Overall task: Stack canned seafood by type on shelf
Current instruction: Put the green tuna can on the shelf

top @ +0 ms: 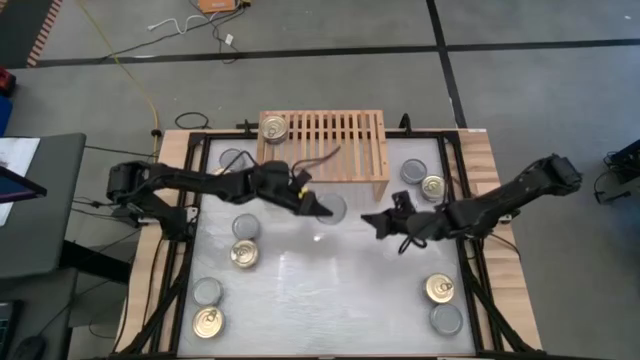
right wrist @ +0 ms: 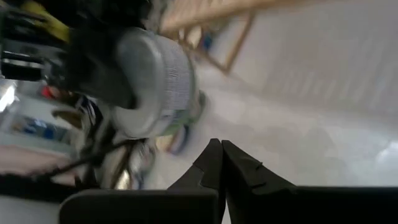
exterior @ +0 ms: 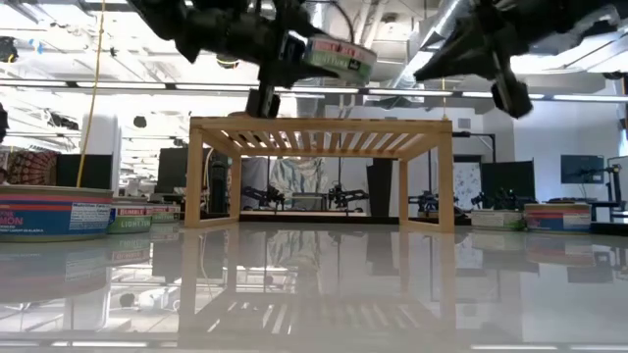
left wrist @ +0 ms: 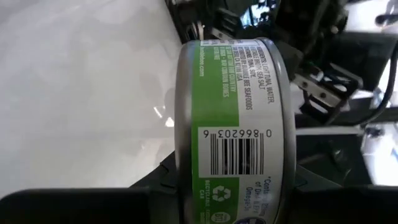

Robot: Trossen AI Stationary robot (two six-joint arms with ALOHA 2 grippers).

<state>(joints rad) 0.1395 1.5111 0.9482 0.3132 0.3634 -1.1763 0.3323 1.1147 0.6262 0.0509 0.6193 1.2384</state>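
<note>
The table (top: 330, 300) is seen from above with the shelf (top: 350, 150) at its far edge, and only one gold-topped can (top: 273, 128) is set on the slatted top, so the stacking is judged to be barely begun. Roughly ten other tins are left scattered on the table: silver and gold ones to the left (top: 243, 240), a pair near the right edge (top: 432, 186), and more at both near corners.

A green-labelled can (top: 331, 208) is clamped in the left gripper (top: 318, 206), raised above the table in front of the shelf. The right gripper (top: 377, 222) hangs just beside it, fingers together and empty (the closed tips are plain in its own wrist view (right wrist: 221, 158)).

The held can's height is given only by the low view (exterior: 339, 57), where it sits well above the shelf top. Its label and barcode (left wrist: 233, 134) are readable only in the left wrist view.
</note>
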